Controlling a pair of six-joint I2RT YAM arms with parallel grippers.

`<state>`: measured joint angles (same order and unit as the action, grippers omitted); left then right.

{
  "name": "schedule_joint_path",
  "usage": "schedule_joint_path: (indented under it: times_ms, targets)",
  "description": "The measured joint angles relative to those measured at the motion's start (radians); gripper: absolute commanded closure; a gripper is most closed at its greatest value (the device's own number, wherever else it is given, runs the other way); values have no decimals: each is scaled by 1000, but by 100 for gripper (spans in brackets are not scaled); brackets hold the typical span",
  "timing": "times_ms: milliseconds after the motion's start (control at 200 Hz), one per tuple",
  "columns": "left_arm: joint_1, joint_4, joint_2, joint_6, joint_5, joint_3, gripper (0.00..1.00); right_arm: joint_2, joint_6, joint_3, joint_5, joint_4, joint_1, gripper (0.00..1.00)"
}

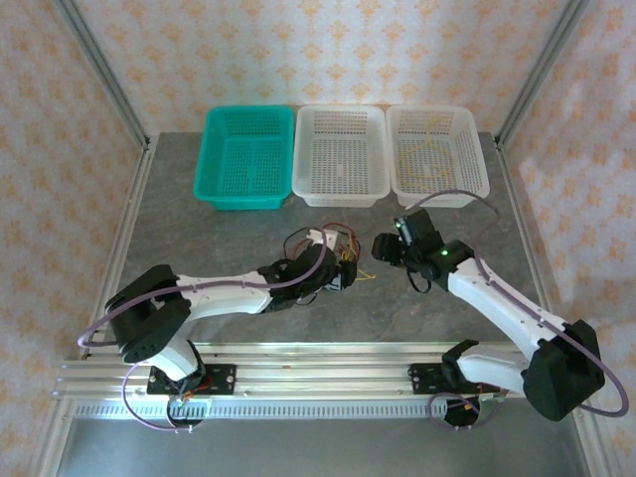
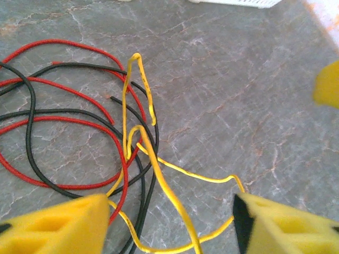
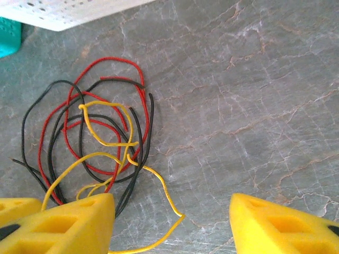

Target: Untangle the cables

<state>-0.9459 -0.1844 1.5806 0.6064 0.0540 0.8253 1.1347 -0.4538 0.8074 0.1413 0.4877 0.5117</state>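
The cables (image 1: 346, 254) lie tangled on the grey table under and around my left gripper. In the left wrist view red (image 2: 63, 119), black (image 2: 30, 137) and yellow (image 2: 159, 174) strands loop over each other. My left gripper (image 2: 172, 227) hangs low over them, open, with a yellow strand running between its foam fingers (image 2: 53, 227). In the right wrist view the same tangle (image 3: 100, 137) lies to the left. My right gripper (image 3: 172, 225) is open, and a bend of the yellow cable (image 3: 177, 214) lies on the table between its fingers, touching neither.
Three baskets stand along the back: a teal basket (image 1: 212, 189), a white basket (image 1: 341, 111) and a second white basket (image 1: 437, 111) with what looks like a yellow strand in it. Bare table stretches to the right of the tangle.
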Motion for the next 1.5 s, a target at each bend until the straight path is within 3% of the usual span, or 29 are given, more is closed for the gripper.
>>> schedule_joint_path:
  times_ms: [55, 245, 551, 741, 866, 1056, 1197, 1322, 1497]
  targets:
    - [-2, 29, 24, -11, 14, 28, 60, -9, -5, -3, -10, -1, 0, 41]
    - [-3, 143, 51, -54, 74, 101, 81, -59, -18, -16, -44, -8, 0, 42]
    - [-3, 241, 44, -139, 175, 190, 100, -141, -21, -35, -105, -56, 0, 39]
    - [11, 267, -31, -190, 198, 190, 100, -170, -2, -45, -114, -92, 0, 28]
    - [63, 266, -105, -212, 185, 190, 100, -195, 50, -56, -53, -147, 0, 23]
    - [194, 213, -230, -217, 81, 152, 100, -267, 123, -148, 48, -295, 0, 0]
    - [248, 175, -286, -225, -4, 127, 100, -273, 142, -199, 47, -382, 0, 1]
    - [277, 146, -314, -238, -77, 109, 100, -272, 174, -203, 31, -428, 0, 11]
    - [327, 113, -348, -239, -171, 93, 100, -267, 247, -203, 73, -483, 0, 12]
